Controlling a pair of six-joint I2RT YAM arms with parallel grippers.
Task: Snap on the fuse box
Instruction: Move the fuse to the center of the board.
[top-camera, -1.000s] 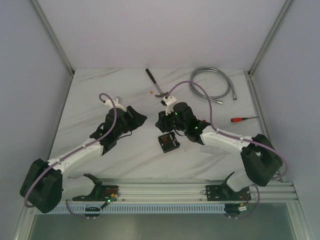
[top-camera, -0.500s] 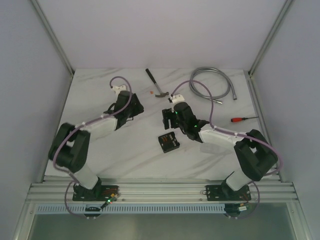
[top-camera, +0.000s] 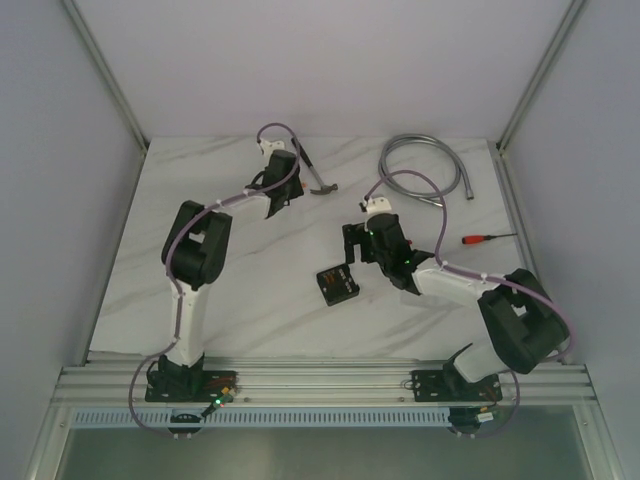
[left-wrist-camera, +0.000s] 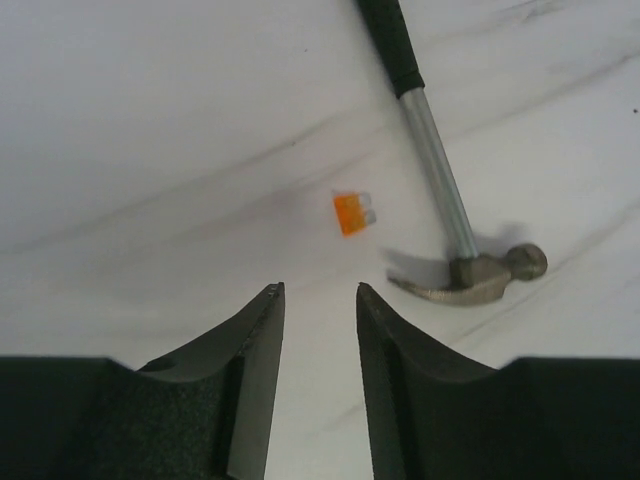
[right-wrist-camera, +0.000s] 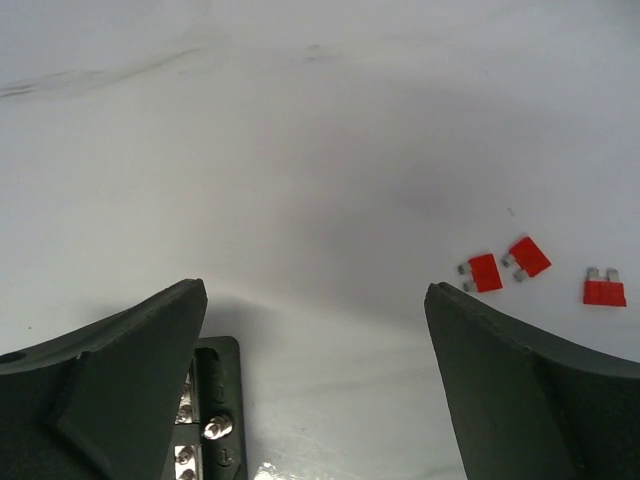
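Observation:
The fuse box (top-camera: 337, 285), a small black square box, lies open-side up on the marble table just in front of my right gripper (top-camera: 352, 248). In the right wrist view only its corner (right-wrist-camera: 215, 410) shows, with metal screws, beneath the left finger (right-wrist-camera: 150, 350). My right gripper (right-wrist-camera: 312, 290) stands wide open above bare table, holding nothing. My left gripper (top-camera: 288, 195) is far back by the hammer, away from the box. In the left wrist view it (left-wrist-camera: 320, 290) is partly open and empty, pointing at a loose orange fuse (left-wrist-camera: 352, 212).
A hammer (left-wrist-camera: 450, 200) lies right of the orange fuse, its head (top-camera: 322, 187) next to my left gripper. Three red fuses (right-wrist-camera: 483, 272) lie by my right finger. A coiled metal hose (top-camera: 420, 165) sits at the back right, and a red-handled screwdriver (top-camera: 488, 238) at the right.
My left arm has swung down and back to the hammer and orange fuse. My right gripper has opened wide and shifted slightly right, still beside the fuse box.

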